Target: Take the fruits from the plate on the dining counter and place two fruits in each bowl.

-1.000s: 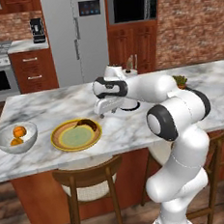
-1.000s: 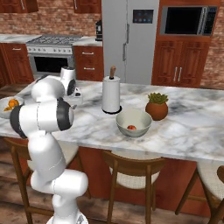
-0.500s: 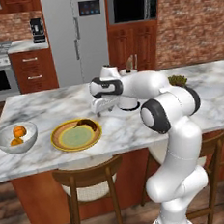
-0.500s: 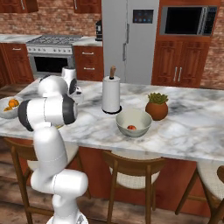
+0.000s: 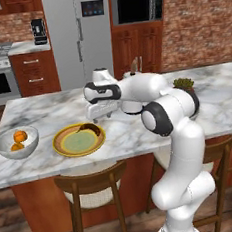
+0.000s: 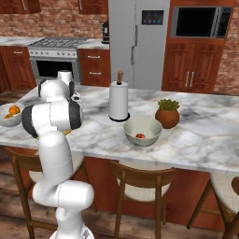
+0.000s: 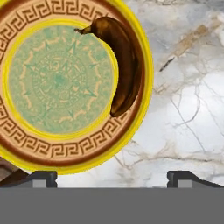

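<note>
The yellow plate [image 7: 57, 83] with its pale green centre lies on the marble dining counter [image 5: 47, 112]. One dark brown curved fruit [image 7: 123, 65] rests on the plate's right rim. My gripper [image 7: 113, 179] hovers by the plate's far-right edge, open and empty, its fingertips [image 7: 41, 178] wide apart. From the left base view the gripper [image 5: 101, 117] hangs just behind the plate [image 5: 79, 140] and the brown fruit [image 5: 91, 129]. Two orange fruits [image 5: 19, 139] sit in the whitish bowl [image 5: 5, 149]. The reddish fruit [image 6: 140, 136] lies in the grey bowl [image 6: 142, 125].
A paper towel roll [image 6: 118, 100] and a potted plant [image 6: 167, 113] stand behind the grey bowl. Wooden stools [image 5: 95, 190] are tucked under the counter's near edge. The whitish bowl [image 6: 9, 116] sits at the counter's left end.
My gripper has shifted a little to the left, closer to the plate's right edge. The fruits and bowls have not moved.
</note>
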### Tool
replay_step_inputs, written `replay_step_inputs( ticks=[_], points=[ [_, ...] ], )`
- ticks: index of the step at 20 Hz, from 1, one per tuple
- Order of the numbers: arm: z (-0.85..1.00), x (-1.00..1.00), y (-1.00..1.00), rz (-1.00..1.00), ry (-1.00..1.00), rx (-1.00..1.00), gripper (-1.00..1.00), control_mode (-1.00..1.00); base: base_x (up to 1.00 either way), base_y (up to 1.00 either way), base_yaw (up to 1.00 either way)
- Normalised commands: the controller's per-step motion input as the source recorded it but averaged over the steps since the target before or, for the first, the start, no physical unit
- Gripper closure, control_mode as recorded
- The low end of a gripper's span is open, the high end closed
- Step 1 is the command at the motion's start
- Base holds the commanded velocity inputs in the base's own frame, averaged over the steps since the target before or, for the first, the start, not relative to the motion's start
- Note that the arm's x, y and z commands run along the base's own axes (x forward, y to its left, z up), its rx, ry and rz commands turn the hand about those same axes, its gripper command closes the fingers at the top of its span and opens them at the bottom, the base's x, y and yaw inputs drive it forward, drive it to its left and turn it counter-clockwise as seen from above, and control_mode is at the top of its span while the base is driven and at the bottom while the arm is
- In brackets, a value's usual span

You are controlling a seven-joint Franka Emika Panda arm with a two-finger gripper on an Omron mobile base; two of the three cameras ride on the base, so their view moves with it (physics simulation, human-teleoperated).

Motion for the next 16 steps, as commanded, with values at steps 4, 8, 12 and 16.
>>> replay_step_inputs(
  ticks=[4, 8, 12, 16],
  points=[
    [-0.39, 0.00, 0.02, -0.06, 0.01, -0.02, -1.00, -1.00, 0.00, 0.00, 0.00],
    [-0.46, 0.00, 0.01, -0.04, 0.00, -0.03, -1.00, -1.00, 0.00, 0.00, 0.00],
    [-0.12, 0.07, 0.20, -0.06, 0.00, -0.03, -1.00, -1.00, 0.00, 0.00, 0.00],
    [0.00, 0.08, 0.28, -0.08, 0.00, 0.00, -1.00, -1.00, 0.00, 0.00, 0.00]
  ],
)
